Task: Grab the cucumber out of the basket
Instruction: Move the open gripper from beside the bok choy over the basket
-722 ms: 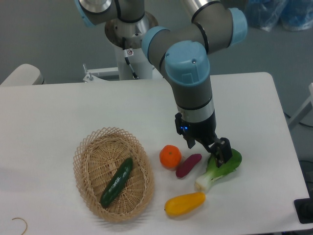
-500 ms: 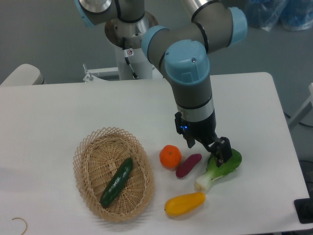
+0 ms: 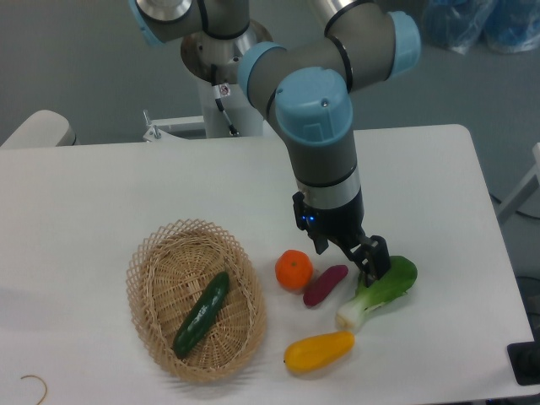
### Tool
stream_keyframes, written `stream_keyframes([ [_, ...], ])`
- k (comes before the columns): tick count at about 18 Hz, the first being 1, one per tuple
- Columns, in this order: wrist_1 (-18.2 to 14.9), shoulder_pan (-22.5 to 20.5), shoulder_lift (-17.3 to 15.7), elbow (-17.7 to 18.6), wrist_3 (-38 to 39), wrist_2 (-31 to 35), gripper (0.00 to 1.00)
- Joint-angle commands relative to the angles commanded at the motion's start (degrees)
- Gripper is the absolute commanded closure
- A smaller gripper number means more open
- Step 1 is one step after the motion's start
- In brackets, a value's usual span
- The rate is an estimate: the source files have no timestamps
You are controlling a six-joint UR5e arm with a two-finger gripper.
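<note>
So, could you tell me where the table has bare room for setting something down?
The far half of the table, beyond the basket, is bare, as is the strip right of the bok choy. It is crowded between the basket and bok choy: orange, purple piece, yellow piece.

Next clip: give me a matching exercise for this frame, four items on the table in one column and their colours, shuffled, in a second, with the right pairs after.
Items:
1. slim glossy cucumber lying in the oval woven wicker basket
2. small round fruit right of the basket
3. leafy bok choy by the gripper
4. elongated pepper-like piece nearest the front edge

Colours:
A. yellow
B. green and white
C. dark green
D. orange

Pairs: 1-C, 2-D, 3-B, 4-A
</note>
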State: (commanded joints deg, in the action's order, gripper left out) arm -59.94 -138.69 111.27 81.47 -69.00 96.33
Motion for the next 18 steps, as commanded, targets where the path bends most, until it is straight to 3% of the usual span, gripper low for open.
stream_keyframes([
  [11, -0.2, 6.6, 0.9, 2.6, 18.6, 0.6, 0.0],
  [15, 0.1, 7.6, 0.7, 7.3, 23.9, -0.2, 0.0],
  [18, 0.1, 9.4, 2.1, 8.2, 28.4, -0.2, 0.0],
])
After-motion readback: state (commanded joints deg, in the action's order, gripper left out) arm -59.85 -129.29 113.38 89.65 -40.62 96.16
